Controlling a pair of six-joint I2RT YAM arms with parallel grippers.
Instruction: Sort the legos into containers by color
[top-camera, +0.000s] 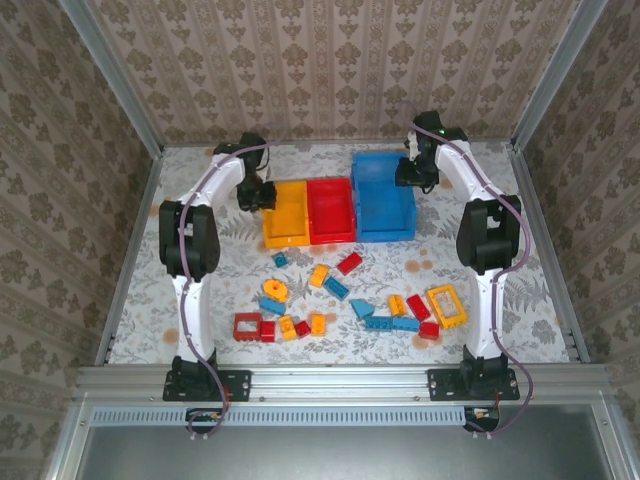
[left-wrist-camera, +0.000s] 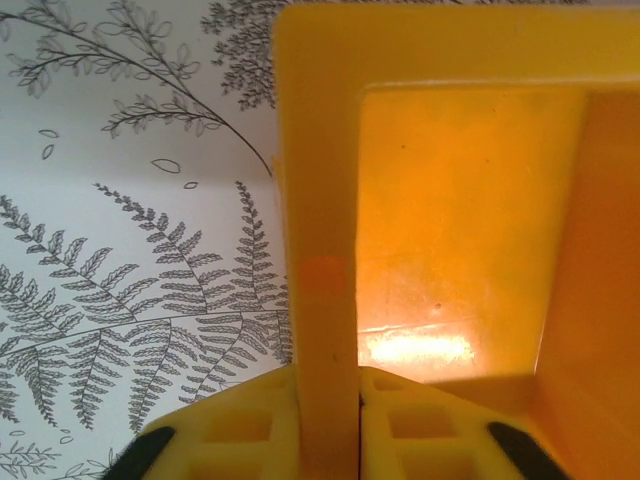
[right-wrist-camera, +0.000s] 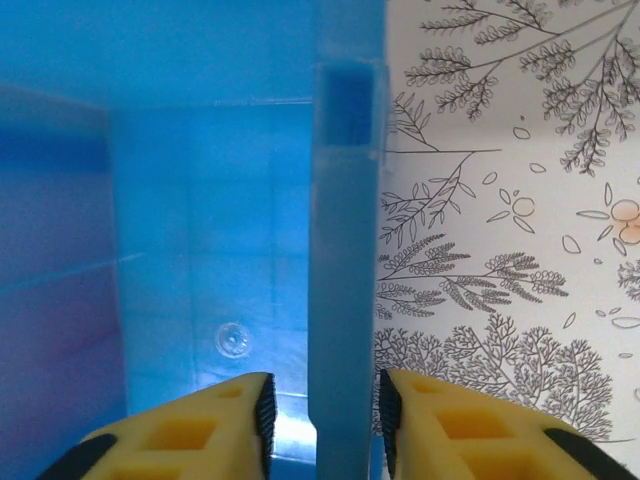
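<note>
Upper centre of the top view, the blue bin (top-camera: 380, 200) stands just right of the red bin (top-camera: 331, 210) and the yellow-orange bin (top-camera: 285, 215), the three in a row on the fern-patterned table (top-camera: 140, 300). The right gripper (right-wrist-camera: 325, 385) straddles the blue bin's right wall, jaws slightly parted with a gap beside one pad. The left gripper (left-wrist-camera: 328, 375) is closed on the yellow-orange bin's left wall. Below the bins, the legos (top-camera: 335, 288) lie scattered across the lower centre.
</note>
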